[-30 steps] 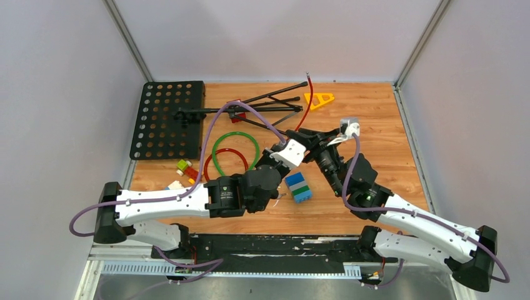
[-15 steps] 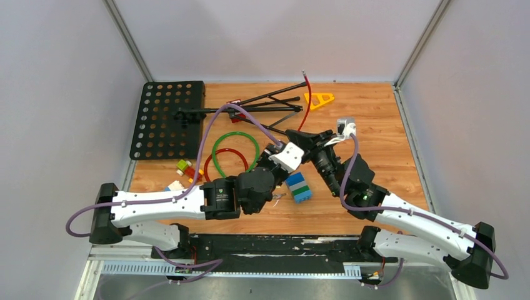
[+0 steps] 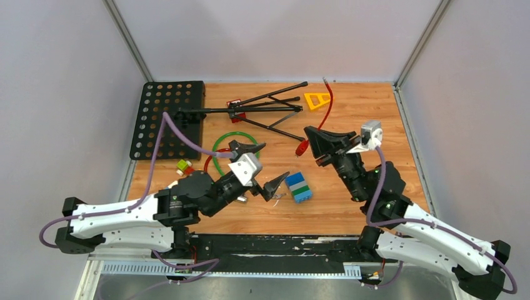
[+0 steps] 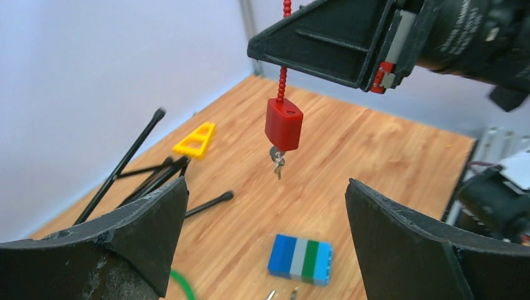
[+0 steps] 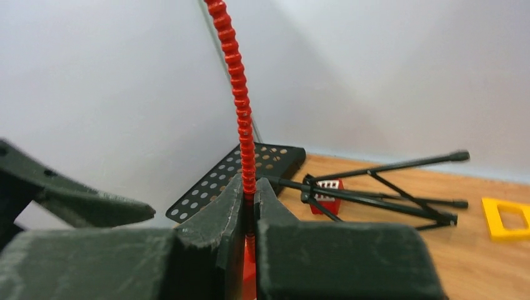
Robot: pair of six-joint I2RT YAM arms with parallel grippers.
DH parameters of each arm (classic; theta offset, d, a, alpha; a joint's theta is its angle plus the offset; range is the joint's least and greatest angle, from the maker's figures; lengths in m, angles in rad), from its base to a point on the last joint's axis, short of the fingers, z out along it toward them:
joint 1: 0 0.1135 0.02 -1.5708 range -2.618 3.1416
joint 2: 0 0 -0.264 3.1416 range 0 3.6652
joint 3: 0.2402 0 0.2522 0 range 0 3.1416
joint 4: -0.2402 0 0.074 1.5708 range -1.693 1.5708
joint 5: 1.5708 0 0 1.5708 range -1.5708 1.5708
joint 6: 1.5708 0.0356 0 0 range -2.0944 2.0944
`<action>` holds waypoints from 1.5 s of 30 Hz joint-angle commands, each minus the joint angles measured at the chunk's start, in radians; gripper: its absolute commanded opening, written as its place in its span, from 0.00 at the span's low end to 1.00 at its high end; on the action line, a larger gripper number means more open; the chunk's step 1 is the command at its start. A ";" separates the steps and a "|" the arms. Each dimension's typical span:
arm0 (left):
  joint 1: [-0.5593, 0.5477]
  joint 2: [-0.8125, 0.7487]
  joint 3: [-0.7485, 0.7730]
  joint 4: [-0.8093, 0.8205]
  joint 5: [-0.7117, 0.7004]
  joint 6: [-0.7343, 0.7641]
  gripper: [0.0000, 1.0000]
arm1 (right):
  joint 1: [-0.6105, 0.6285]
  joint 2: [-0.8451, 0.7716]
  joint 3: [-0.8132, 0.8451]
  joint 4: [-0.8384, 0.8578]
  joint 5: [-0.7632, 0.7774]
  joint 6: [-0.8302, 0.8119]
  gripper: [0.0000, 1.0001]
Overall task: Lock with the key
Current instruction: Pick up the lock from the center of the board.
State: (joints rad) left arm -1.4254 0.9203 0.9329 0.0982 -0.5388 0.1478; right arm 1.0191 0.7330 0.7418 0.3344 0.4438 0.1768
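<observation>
Now right fingers (image 5: pixel 206 250) pinch red lock cable (image 5: pixel 240 125), key (image 4: pixel 277 164) dangling; left fingers (image 4: pixel 125 244) wide, empty

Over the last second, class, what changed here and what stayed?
The left gripper opened and rose and drew back from the red cable lock. The right gripper, shut on the lock's cable, carried it rightward, key hanging below. Music stand, rings and block stayed put.
</observation>
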 commanded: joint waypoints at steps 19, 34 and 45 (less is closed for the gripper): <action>-0.003 -0.059 0.048 -0.045 0.568 0.037 0.92 | -0.002 -0.107 0.078 0.029 -1.148 -0.330 0.00; -0.003 -0.001 0.099 -0.094 0.732 0.034 0.69 | -0.002 -0.070 0.113 0.038 -1.317 -0.299 0.00; -0.003 0.031 0.111 -0.127 0.770 0.024 0.60 | -0.003 -0.081 0.111 0.037 -1.309 -0.304 0.00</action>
State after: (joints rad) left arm -1.4254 0.9356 0.9958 -0.0231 0.1944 0.1699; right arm 1.0176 0.6621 0.8089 0.3191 -0.8501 -0.1329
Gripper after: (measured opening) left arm 0.561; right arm 0.051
